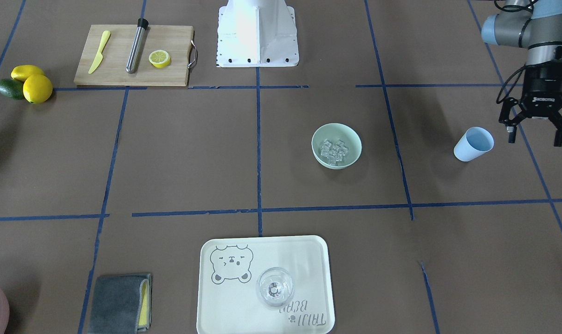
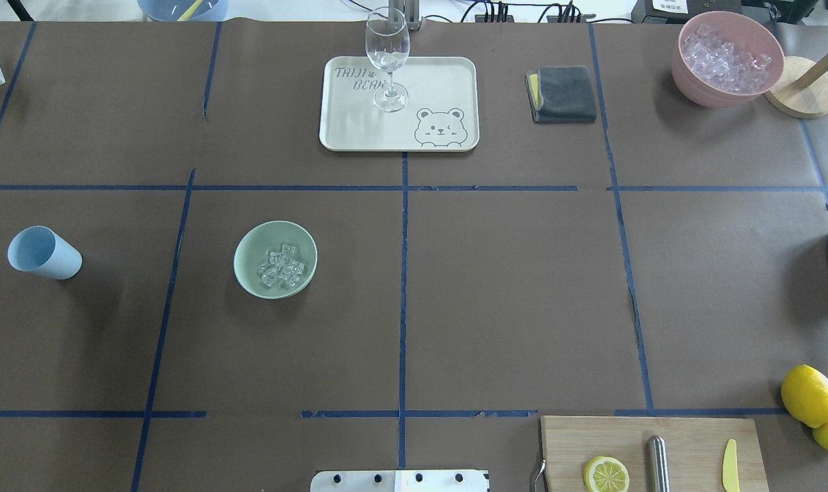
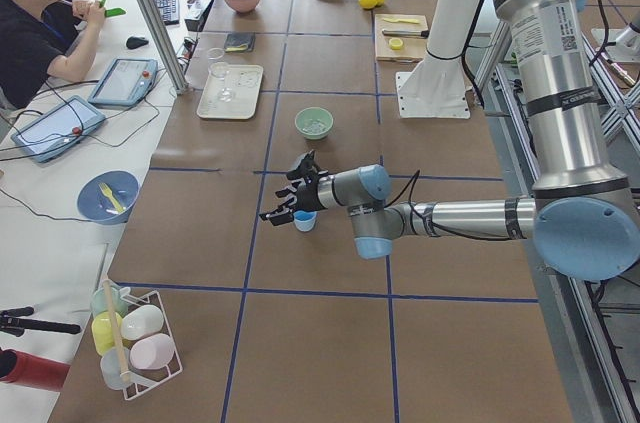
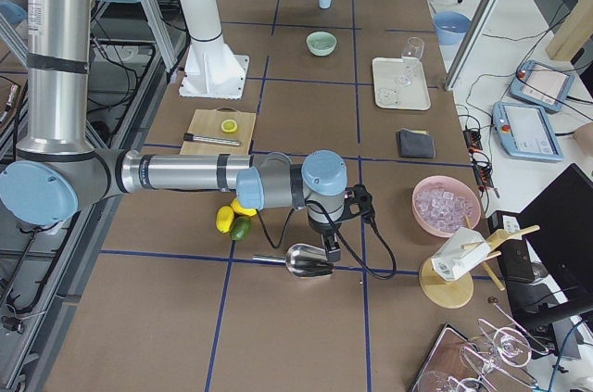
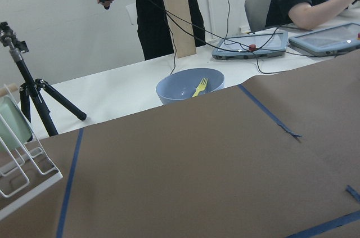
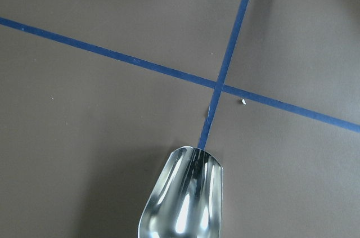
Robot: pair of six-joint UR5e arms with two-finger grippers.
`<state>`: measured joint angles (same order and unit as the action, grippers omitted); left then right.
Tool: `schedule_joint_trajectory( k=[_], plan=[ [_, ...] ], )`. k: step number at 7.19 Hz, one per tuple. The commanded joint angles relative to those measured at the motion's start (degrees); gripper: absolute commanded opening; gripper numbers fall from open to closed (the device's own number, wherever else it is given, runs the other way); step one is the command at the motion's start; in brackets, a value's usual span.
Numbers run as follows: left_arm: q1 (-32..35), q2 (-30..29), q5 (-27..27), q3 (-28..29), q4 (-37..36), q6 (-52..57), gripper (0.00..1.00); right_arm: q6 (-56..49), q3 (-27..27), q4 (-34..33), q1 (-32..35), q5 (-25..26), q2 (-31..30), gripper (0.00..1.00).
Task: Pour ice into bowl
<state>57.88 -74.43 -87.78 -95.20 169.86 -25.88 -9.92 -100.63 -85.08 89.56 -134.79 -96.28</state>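
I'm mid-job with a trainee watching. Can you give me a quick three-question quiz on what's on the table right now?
1. True or false: the ice lies in the green bowl.
2. Fill in: the left gripper hangs ____ near the blue cup, holding nothing.
3. The wine glass stands: A) in the green bowl; B) on the tray; C) in the left gripper.
Key: 1 true; 2 open; 3 B.
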Motion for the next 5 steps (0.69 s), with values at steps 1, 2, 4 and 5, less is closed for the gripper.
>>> schedule_joint_trajectory(
  k=[1, 2, 4, 5],
  plan=[
    [15.9, -1.3, -18.8, -4.7, -19.5, 10.4, 1.0, 0.4, -3.3, 0.0, -0.1, -1.0, 0.1, 1.0],
    [21.2, -3.0, -26.1, -4.1, -29.8, 10.5, 1.0, 0.4, -4.0, 1.8, -0.3, -3.6, 1.0, 1.0],
    [25.5, -4.5, -31.7, -3.9, -48.2, 12.6, 1.0, 3.0, -4.1, 9.6, -3.2, -6.1, 1.6, 1.0],
    [30.7, -5.1, -35.2, -3.9, -55.2, 16.0, 1.0, 6.7, -4.3, 13.2, -5.9, -6.0, 4.1, 1.0]
  ],
)
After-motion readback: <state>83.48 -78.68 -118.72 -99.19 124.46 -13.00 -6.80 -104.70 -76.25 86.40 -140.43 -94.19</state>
